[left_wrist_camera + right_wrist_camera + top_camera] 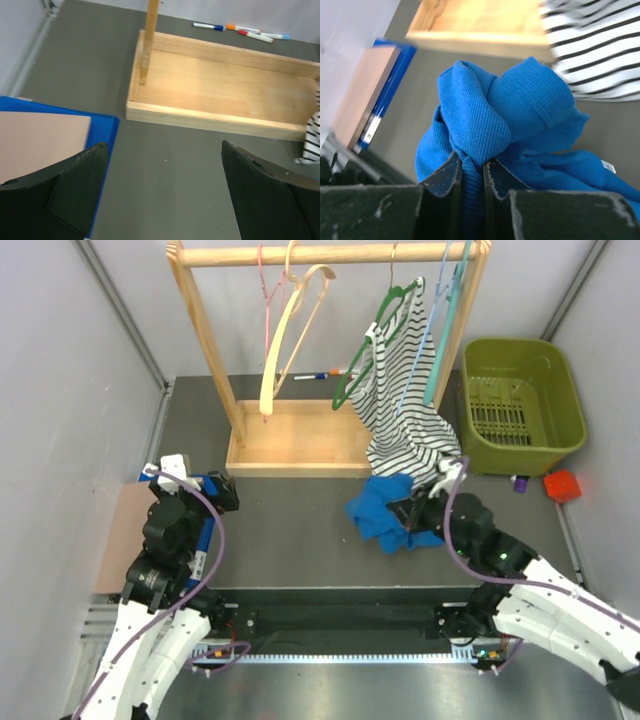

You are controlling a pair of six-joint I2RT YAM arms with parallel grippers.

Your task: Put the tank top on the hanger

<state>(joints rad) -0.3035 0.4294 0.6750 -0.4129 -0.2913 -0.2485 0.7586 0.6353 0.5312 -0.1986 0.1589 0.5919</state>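
Blue tank top is held bunched above the table, right of centre, just near of the wooden rack base and touching the hem of the striped top. Right fingers are clamped nearly together on a fold of it. Left fingers are wide apart, holding nothing, over bare table at near left beside a blue-edged board. Pink hanger hooks on the rack rail at far left, next to the cream hanger. Green basket sits far right.

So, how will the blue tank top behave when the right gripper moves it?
Probably floppy: the tank top bunches in soft folds where the right gripper pinches it. Likely light, being thin ribbed knit. Hanging ends may brush the striped top nearby.
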